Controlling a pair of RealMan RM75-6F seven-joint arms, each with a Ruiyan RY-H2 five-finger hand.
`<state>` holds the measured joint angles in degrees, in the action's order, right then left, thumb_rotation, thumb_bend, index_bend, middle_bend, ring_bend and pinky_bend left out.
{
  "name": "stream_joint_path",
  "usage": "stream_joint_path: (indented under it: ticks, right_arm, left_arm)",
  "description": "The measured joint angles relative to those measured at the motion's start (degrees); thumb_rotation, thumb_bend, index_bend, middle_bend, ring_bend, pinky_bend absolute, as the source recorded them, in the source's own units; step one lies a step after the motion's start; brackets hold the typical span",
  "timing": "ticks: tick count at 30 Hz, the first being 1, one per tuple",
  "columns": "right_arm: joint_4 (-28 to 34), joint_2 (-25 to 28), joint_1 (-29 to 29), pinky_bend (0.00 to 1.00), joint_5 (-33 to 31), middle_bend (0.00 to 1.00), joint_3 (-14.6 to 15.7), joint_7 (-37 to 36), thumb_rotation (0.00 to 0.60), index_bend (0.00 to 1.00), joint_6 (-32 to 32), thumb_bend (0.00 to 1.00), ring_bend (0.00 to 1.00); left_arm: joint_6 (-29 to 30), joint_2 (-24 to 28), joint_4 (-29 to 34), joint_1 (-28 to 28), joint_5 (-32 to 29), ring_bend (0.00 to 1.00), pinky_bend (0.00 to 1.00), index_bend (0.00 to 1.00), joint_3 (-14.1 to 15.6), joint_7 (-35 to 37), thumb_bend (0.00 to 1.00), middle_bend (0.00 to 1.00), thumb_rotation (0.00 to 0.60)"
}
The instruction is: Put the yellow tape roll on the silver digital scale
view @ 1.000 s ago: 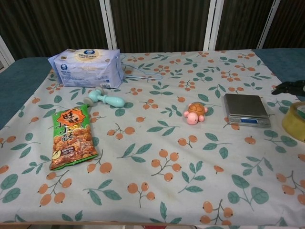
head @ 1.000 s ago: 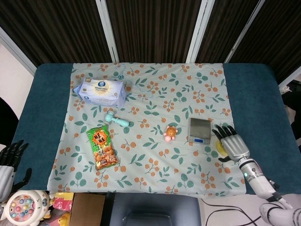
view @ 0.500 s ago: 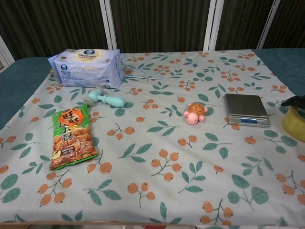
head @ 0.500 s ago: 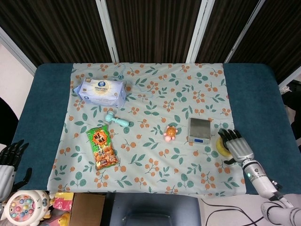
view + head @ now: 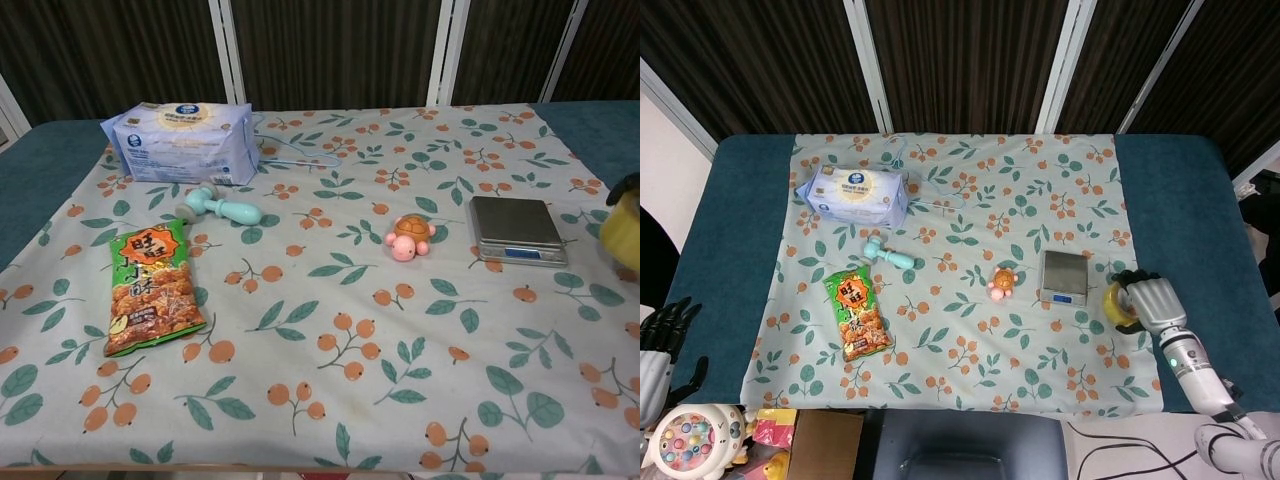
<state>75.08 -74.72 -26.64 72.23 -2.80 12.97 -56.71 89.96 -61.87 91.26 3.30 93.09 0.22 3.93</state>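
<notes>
Covering the table (image 5: pixel 1180 190), a floral cloth (image 5: pixel 970 210) lies before dark slatted panels (image 5: pixel 970 60). Right hand (image 5: pixel 1152 302) grasps the yellow tape roll (image 5: pixel 1114 303) just right of the silver digital scale (image 5: pixel 1065 277). Left hand (image 5: pixel 658 345) hangs spread, holding nothing, off the table edge.

Large Chinese characters printed on green snack bag (image 5: pixel 152 291), not clearly legible. Blue round logo on tissue pack (image 5: pixel 184 140), unreadable.
</notes>
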Motion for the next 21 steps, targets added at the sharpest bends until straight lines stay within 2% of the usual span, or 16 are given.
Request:
stream_joint_path:
  ticks: [5,9,15,21]
  right_arm:
    - [6.6,3.9,-0.8,0.86,0.2,0.59,-3.4,0.0,0.6,0.81,-2.6,0.32,0.66]
    - [8.8,4.5,-4.0,0.86,-1.5,0.59,-6.0,3.3,0.6,0.81,-1.1,0.32,0.66]
    - [5.2,-0.1,-9.8,0.85,-9.1,0.59,-8.5,10.0,0.6,0.8,4.4,0.32,0.65]
    - [-0.8,-6.5,-14.1,0.83,-14.2,0.59,-8.3,15.8,0.6,0.78,8.2,0.32,0.64]
  left_arm:
    - [-0.1,-0.1,0.0,0.0,0.0,0.04,0.1,0.0,0.0,-0.2,0.46,0.0,0.6]
    - [-0.3,-0.1,0.1,0.1,0.0,0.04,0.1,0.0,0.1,-0.4,0.46,0.0,0.6]
    - [0.0,0.1,0.1,0.0,-0.2,0.04,0.1,0.0,-0.1,0.0,0.46,0.0,0.6]
    - [0.3,0.4,0.0,-0.2,-0.2,0.04,0.1,0.0,-0.1,0.7,0.46,0.0,0.6]
